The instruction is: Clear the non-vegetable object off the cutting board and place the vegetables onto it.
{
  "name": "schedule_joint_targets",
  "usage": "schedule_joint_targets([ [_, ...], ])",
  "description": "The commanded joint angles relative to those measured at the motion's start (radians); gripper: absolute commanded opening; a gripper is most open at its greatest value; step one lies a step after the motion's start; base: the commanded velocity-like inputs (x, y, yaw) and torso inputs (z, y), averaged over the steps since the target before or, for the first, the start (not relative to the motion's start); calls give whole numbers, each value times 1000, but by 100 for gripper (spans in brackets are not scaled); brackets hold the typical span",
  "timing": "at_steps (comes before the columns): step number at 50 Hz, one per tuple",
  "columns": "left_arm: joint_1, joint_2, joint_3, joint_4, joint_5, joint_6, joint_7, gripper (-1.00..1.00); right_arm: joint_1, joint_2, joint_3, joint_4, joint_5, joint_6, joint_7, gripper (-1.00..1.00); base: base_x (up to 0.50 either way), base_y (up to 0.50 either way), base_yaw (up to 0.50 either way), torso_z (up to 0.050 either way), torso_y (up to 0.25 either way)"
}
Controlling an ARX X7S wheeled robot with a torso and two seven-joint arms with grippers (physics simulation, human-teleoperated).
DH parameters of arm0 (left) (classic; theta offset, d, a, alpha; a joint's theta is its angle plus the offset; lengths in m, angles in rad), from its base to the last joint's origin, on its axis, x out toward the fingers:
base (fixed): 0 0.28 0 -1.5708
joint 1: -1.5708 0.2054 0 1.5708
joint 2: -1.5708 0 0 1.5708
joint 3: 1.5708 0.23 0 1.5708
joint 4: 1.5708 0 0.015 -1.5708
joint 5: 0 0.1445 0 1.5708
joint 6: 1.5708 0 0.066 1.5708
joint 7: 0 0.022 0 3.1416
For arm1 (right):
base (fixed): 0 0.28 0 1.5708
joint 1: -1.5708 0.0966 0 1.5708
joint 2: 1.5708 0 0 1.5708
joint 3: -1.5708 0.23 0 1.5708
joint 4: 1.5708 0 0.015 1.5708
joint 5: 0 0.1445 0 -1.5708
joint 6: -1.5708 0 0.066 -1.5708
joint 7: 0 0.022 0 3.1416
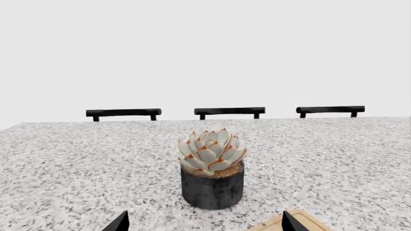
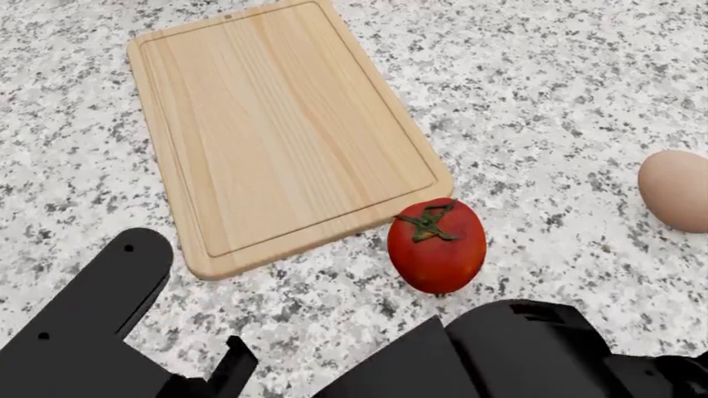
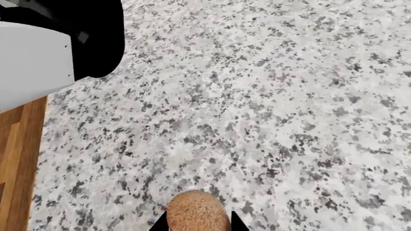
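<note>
The cutting board (image 2: 277, 124) lies bare on the speckled counter; one corner shows in the left wrist view (image 1: 316, 225). The red tomato (image 2: 437, 245) sits on the counter, touching or just off the board's near right corner. The pale beige egg-like object (image 2: 675, 189) lies on the counter at the right edge, well off the board. My right gripper (image 3: 196, 224) is shut on the mushroom (image 3: 196, 211), whose brown cap shows between the fingertips, above the counter. My left gripper (image 1: 202, 224) is open and empty, beside the board's corner.
A succulent in a dark pot (image 1: 212, 173) stands on the counter just ahead of my left gripper. Three black chair backs (image 1: 229, 111) line the counter's far edge. The counter's edge and wooden floor (image 3: 16, 163) show in the right wrist view. My arms (image 2: 520, 352) fill the head view's bottom.
</note>
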Motion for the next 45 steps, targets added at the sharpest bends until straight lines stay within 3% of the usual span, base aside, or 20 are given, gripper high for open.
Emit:
schedule_joint_targets([
  [1, -1, -4, 3, 0, -3, 3, -2, 100, 47, 40, 38, 53, -41, 27, -49, -100, 0, 0, 0, 0, 0],
  [22, -13, -6, 17, -11, -1, 11, -1, 100, 134, 65, 72, 239, -210, 78, -167, -100, 0, 0, 0, 0, 0],
  [45, -4, -11, 20, -6, -11, 15, -9, 100, 174, 25, 39, 512, -521, 47, -314, -100, 0, 0, 0, 0, 0],
])
